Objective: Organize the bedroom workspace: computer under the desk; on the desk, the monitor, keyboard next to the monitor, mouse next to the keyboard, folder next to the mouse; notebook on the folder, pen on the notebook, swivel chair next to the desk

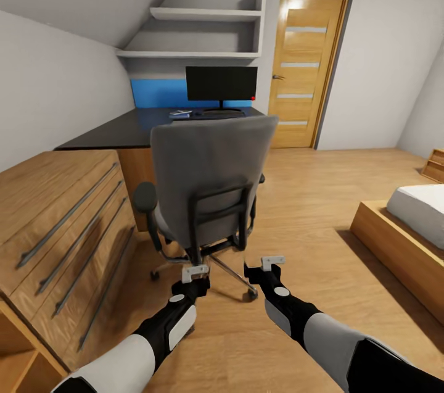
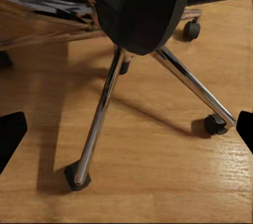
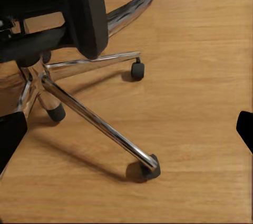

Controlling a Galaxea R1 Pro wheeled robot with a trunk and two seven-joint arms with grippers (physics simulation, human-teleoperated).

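A: Where is the grey padded swivel chair with the black back frame and chrome castor base (image 1: 206,186) from the arms?

B: Straight ahead, close. Its backrest faces the robot and its seat faces the long glossy black surface (image 1: 132,128) beyond, so it stands between the robot and that surface. The left tool (image 1: 195,271) hangs low behind the backrest's left side, the right tool (image 1: 272,263) behind its right. The left looks slightly nearer the frame, though neither touches it.

A: Are the tools gripping anything?

B: No. In each wrist view the dark fingertips (image 2: 11,137) sit at the far edges of the frame with the chair's chrome legs and castors over the wood floor (image 3: 200,76) between them, so both are spread wide with nothing held between them.

A: Which way does the chair run?

B: The backrest's long axis is upright. The chrome legs (image 2: 100,118) splay outward near the floor, one towards each tool.

A: And the other items?

B: The wide black monitor on its thin stand (image 1: 221,86) is on the surface in front of the blue wall panel (image 1: 157,92), with small flat items at its foot that are too small to name. I'd judge the next move depends on getting round or past the backrest, as the seat is hidden behind it.
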